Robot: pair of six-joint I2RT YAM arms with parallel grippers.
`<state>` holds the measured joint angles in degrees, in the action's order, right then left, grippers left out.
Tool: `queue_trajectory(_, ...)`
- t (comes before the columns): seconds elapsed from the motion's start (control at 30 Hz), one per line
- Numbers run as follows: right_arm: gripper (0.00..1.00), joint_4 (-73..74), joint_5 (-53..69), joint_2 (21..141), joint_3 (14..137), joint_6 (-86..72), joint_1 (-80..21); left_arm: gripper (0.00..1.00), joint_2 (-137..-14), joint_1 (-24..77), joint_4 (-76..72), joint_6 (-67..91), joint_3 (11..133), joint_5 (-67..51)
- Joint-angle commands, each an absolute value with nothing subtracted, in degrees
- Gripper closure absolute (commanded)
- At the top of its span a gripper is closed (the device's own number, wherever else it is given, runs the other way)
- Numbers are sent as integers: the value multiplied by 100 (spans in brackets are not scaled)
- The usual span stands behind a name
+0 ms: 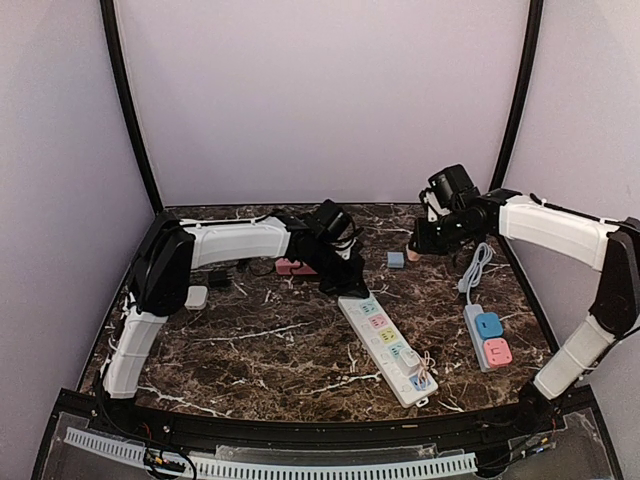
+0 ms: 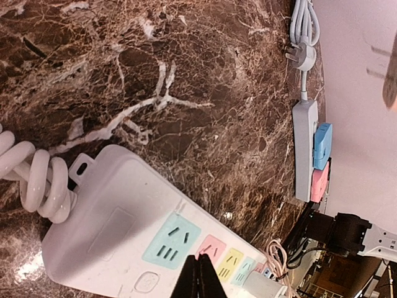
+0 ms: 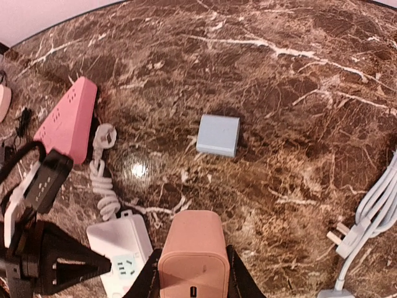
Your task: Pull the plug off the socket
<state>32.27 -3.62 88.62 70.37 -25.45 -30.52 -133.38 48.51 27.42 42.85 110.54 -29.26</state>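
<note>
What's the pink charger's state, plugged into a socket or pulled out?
Out. The right tool holds the pink charger over the bare marble table, clear of the white power strip.

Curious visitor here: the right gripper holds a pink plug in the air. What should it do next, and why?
Probably lower the pink plug onto bare table and let go. The right gripper holds it clear of the white power strip under the shut left gripper, so pulling looks done.
</note>
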Motion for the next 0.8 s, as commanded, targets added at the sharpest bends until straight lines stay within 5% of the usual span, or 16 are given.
queue_trajectory(0.0,91,2628,364,9210,7387,-2430,-2475,97,-12795,4868,3131,4003,11180,-2769)
queue_trajectory(0.33,89,1717,2002,10331,7882,-2747,-1424,97,-11986,4868,3267,3799,10544,-2306)
queue_trajectory(0.77,87,1251,3034,12399,9394,-3298,-1345,97,-11330,4863,3156,3904,9766,-2039)
